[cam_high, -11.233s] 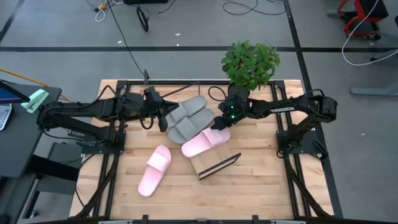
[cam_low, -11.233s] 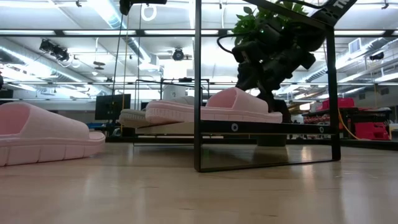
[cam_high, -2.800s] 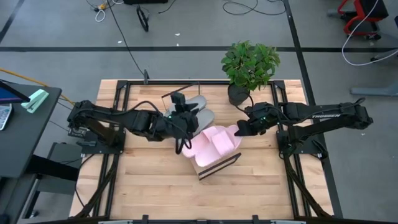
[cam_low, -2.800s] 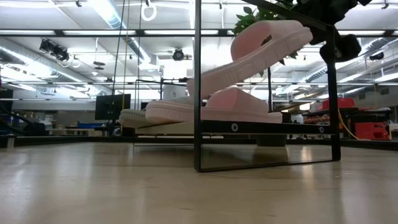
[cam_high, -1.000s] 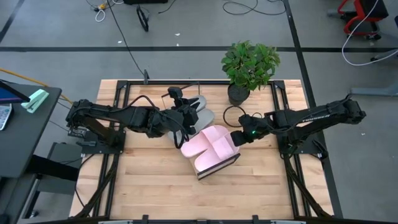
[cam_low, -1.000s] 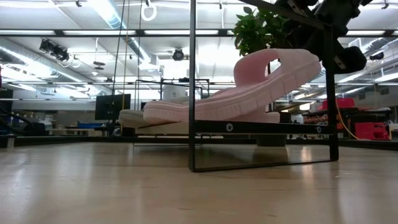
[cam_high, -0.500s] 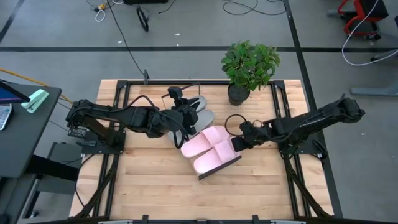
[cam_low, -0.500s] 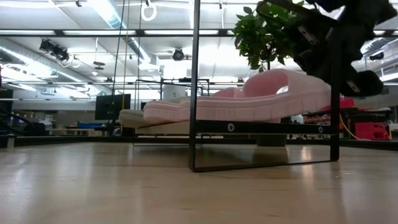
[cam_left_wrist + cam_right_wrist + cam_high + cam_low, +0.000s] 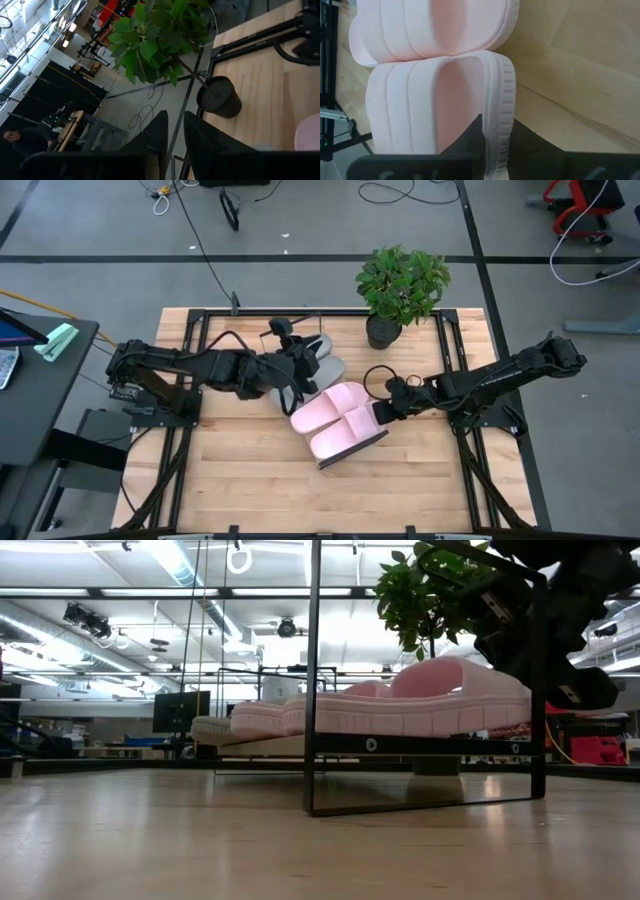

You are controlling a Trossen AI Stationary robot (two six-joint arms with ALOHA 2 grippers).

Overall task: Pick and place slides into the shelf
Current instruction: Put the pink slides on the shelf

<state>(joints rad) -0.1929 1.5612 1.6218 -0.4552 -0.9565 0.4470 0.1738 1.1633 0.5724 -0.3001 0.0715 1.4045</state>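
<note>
Looking straight down, the high view shows two pale pink slides lying side by side on the shelf, which sits at an angle near the middle of the slatted table. Two grey slides lie just behind the pink ones, toward the potted plant.

The right gripper is at the edge of the pink slide nearer to it. How it grips can be seen only in the right wrist view: its two dark fingers are narrow and clamp the ribbed side wall of that pink slide, with the second pink slide touching it beyond.

The low view gives what the others cannot: the pink slides rest flat on the shelf board between the thin black end frames, with a grey slide farther back.

The left gripper hovers over the grey slides. Its wrist view shows its fingers close together with only a narrow gap, nothing between them, pointing toward the plant pot.
</note>
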